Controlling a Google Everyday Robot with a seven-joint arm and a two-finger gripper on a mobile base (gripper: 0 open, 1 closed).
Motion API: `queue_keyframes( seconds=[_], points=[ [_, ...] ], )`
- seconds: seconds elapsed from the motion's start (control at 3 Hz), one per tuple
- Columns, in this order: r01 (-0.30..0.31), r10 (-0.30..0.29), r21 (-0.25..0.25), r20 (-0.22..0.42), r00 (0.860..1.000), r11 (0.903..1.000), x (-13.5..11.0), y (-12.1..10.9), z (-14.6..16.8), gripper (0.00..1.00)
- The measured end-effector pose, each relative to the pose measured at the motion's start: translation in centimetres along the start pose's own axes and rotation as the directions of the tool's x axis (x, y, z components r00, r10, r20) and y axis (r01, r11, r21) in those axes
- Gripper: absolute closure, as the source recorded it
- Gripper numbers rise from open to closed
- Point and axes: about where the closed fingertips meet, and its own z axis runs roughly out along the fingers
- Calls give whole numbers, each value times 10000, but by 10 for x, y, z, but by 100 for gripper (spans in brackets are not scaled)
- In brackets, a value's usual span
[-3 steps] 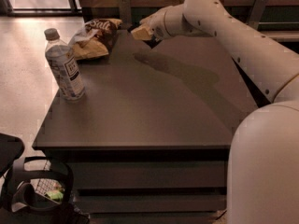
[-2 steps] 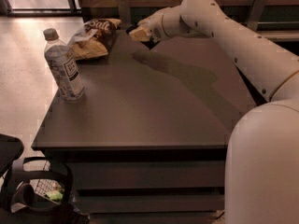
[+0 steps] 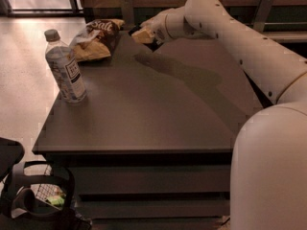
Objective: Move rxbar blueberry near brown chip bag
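gripper [image 3: 146, 36] above the tabletop's [image 3: 144, 109] far edge | jaws opening, releasing the rxbar blueberry [image 3: 140, 34] | brown chip bag [image 3: 98, 37] lying on the tabletop near the jaws, left of them in view | water bottle [image 3: 65, 68] upright, well apart from the jaws, nearer the camera

Obs: brown chip bag [image 3: 98, 36], large white script, reads approx. "Salt", 2nd line too small to read. Water bottle [image 3: 65, 70], label w/ dark block + white print, illegible. Gripper [image 3: 145, 34] over far edge of table [image 3: 144, 119], just beside the bag; no markings legible.
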Motion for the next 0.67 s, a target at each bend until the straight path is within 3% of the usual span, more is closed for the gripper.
queue_keyframes(
  seconds=[0.33, 0.67],
  points=[
    [-2, 2, -43, -4, 10000, 10000, 0, 2, 3, 15],
    [-6, 6, -88, -8, 10000, 10000, 0, 4, 5, 0]
  ],
)
